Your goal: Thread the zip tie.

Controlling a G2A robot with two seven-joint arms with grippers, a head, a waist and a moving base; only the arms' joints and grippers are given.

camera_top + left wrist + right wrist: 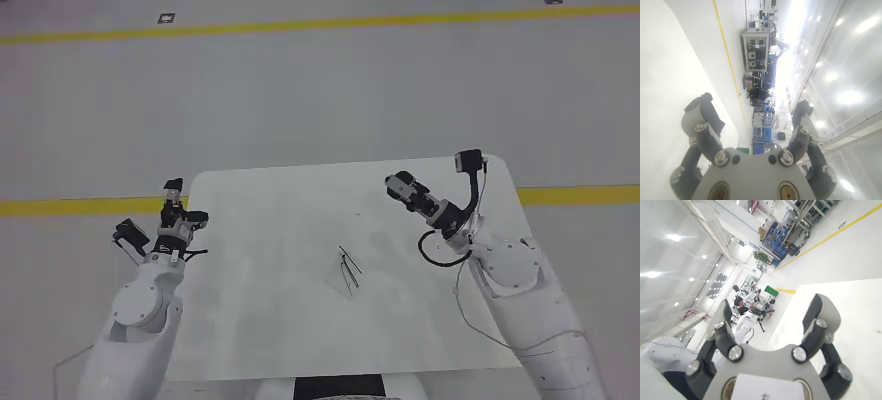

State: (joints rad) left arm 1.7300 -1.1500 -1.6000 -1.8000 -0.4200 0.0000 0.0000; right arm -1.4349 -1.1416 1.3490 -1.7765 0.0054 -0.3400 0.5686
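- The white surface [270,300] carries the task's thing near its middle. Both arms stand at its sides, well apart from it.
- The right gripper [398,186] is above the far right part of the surface. In the right wrist view the gripper [770,300] has its jaws spread wide and nothing between them.
- The left gripper [180,205] is at the left edge of the surface. In the left wrist view the gripper [755,101] is likewise spread wide and empty, with only the rim of the surface beside it.
- The zip tie [349,268] lies flat as thin dark strands that cross or meet at one end. It is untouched. Whether it is one tie or more, and which end is the head, is too small to tell.
- Judgement: the task stands at its first step, the approach. Nothing is picked up and nothing is threaded.
- Judgement: the next move calls for one gripper to come in over the middle and close on the thin strap low against the surface. The other must then take the free end so that tail and head can be lined up. The strap's thinness makes a missed pinch the main risk.
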